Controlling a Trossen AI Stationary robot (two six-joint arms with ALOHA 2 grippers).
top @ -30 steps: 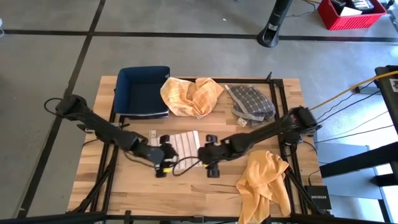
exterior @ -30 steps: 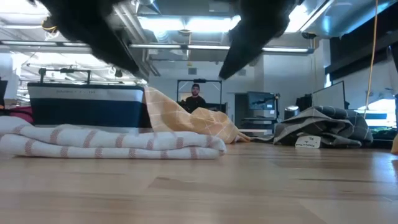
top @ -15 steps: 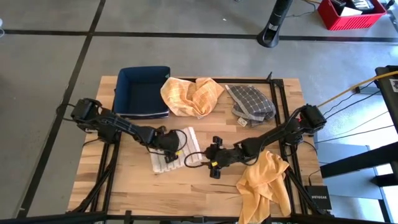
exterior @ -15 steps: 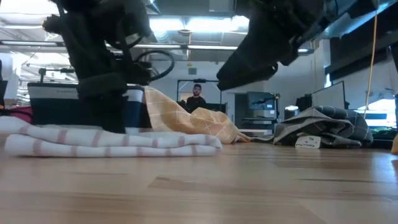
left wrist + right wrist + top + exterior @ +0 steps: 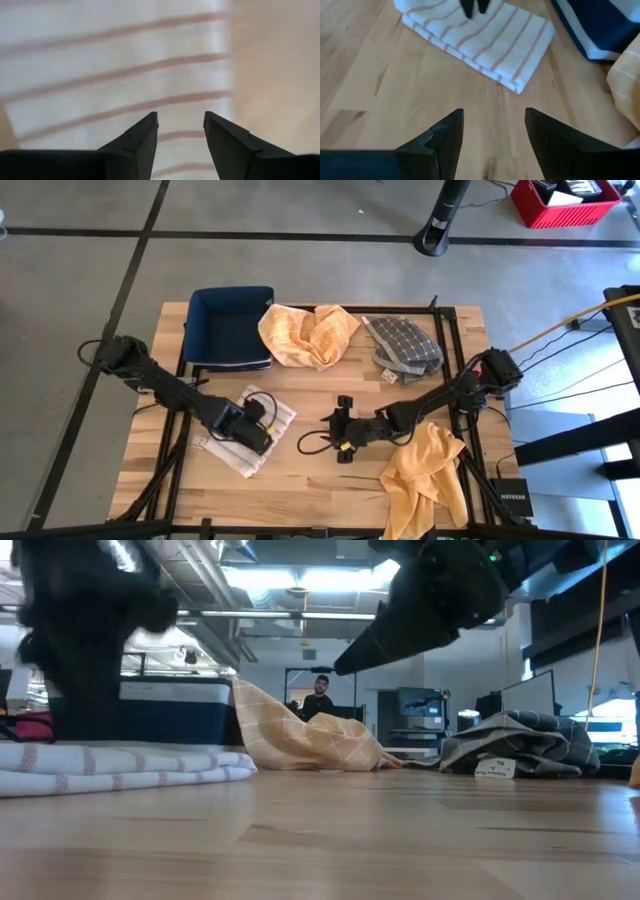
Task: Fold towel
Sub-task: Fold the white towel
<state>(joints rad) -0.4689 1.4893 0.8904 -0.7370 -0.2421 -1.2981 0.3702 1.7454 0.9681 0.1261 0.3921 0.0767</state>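
The towel (image 5: 272, 418), white with thin red stripes, lies folded into a flat rectangle on the wooden table left of centre, also in the low view (image 5: 120, 765) and the right wrist view (image 5: 490, 40). My left gripper (image 5: 250, 435) stands on top of it, pointing steeply down, fingers apart (image 5: 181, 120). My right gripper (image 5: 338, 430) hovers open (image 5: 494, 120) over bare wood to the towel's right, touching nothing. My left gripper sets its parted fingertips (image 5: 470, 9) on the top layer of the folded towel (image 5: 125, 75), coming from above and pointing steeply down. Nothing is pinched between the fingers. The towel lies flat on the table under them.
A navy bin (image 5: 230, 325) stands at the far left. Beside it lie a crumpled orange checked cloth (image 5: 308, 332) and a grey checked cloth (image 5: 403, 345). A yellow cloth (image 5: 420, 470) drapes over the near right edge. A person (image 5: 317, 695) shows in the room behind.
My left gripper has come down onto the towel, rolled about its own axis and gone toward the table's left edge. The towel has slid with it, turning about, still folded flat. My right gripper has sunk a little and tipped downward, staying open.
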